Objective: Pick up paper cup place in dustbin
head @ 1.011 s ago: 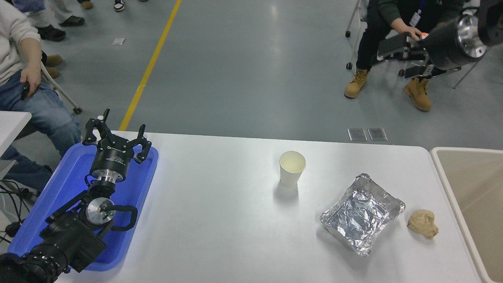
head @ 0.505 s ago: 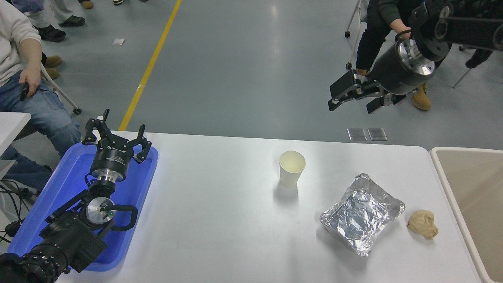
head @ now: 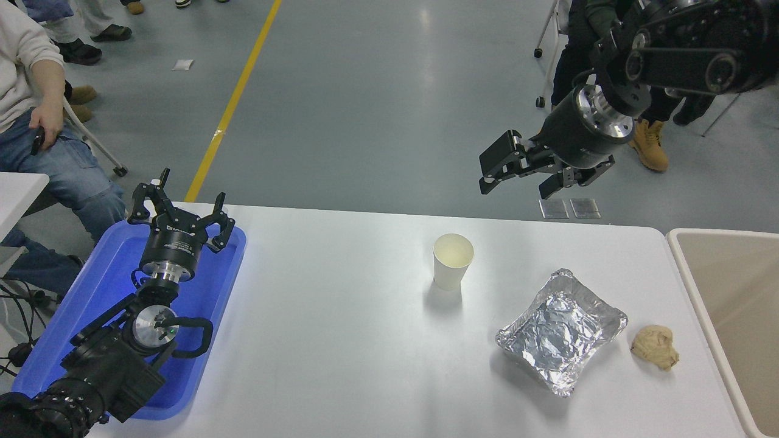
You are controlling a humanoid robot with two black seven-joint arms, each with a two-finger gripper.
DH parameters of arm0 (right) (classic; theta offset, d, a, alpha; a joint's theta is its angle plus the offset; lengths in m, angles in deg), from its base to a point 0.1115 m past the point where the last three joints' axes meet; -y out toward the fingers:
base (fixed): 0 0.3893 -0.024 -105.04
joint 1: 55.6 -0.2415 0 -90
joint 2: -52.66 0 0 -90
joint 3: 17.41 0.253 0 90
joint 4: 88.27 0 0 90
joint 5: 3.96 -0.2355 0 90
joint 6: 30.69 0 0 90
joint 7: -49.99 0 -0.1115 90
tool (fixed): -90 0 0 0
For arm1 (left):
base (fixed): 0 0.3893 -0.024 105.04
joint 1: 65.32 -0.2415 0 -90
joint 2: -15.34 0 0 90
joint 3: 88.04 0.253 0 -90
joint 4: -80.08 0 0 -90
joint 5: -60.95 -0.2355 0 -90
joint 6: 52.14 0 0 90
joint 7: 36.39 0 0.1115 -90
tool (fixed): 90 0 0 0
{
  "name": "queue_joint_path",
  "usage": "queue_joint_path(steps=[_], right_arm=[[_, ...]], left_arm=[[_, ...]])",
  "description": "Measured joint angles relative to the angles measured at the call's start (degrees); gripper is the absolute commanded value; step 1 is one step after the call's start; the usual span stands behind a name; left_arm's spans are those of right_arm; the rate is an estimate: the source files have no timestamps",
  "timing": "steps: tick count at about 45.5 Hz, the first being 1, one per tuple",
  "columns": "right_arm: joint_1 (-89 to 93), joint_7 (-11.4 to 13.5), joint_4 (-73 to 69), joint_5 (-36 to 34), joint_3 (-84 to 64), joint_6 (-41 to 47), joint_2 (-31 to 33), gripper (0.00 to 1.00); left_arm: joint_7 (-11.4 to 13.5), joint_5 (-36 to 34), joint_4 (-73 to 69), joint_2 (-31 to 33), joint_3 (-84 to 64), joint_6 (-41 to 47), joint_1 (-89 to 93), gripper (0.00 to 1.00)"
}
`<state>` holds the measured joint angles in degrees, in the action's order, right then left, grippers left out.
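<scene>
The white paper cup (head: 452, 261) stands upright on the white table (head: 341, 340), right of centre. The beige dustbin (head: 727, 304) sits at the table's right edge, cut off by the picture. My right gripper (head: 517, 176) is open and empty, held in the air beyond the table's far edge, up and to the right of the cup. My left gripper (head: 179, 210) is open and parked over the blue tray (head: 109, 286) at the lower left.
A crumpled silver foil tray (head: 561, 331) lies right of the cup, with a tan lump (head: 655, 345) beside it near the dustbin. People sit at the far left (head: 36, 121) and far right (head: 645, 137).
My right arm has swung in from the upper right, down and to the left toward the cup. The cup and the left arm have not moved.
</scene>
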<state>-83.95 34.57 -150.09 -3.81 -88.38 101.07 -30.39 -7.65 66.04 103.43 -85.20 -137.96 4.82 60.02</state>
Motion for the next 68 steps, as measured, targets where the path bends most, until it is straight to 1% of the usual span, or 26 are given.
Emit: queue_joint_path(steps=[4, 9, 25, 31, 39, 51, 68], right_arm=[[1.7, 0.4, 0.1, -3.0, -1.8, -2.9, -1.7, 1.0], [3.5, 0.7, 0.0, -4.7, -2.8, -5.5, -2.9, 1.0], [12.7, 1.2, 2.3, -7.1, -4.3, -17.2, -6.1, 0.99], [16.8, 2.0, 4.0, -7.4, -4.5, -21.3, -6.5, 0.99], [22.3, 3.7, 6.1, -9.0, -4.5, -26.9, -6.8, 0.99], [28.2, 5.2, 7.8, -12.0, -3.3, -32.3, -6.9, 0.99], [31.4, 5.7, 9.9, -13.9, 0.2, -36.6, -6.9, 0.99]], left_arm=[[0.0, 0.0, 0.0, 0.0, 0.0, 0.0, 0.0, 1.0], [0.0, 0.0, 0.0, 0.0, 0.0, 0.0, 0.0, 1.0], [0.0, 0.0, 0.0, 0.0, 0.0, 0.0, 0.0, 1.0], [0.0, 0.0, 0.0, 0.0, 0.0, 0.0, 0.0, 1.0], [0.0, 0.0, 0.0, 0.0, 0.0, 0.0, 0.0, 1.0], [0.0, 0.0, 0.0, 0.0, 0.0, 0.0, 0.0, 1.0], [0.0, 0.0, 0.0, 0.0, 0.0, 0.0, 0.0, 1.0]])
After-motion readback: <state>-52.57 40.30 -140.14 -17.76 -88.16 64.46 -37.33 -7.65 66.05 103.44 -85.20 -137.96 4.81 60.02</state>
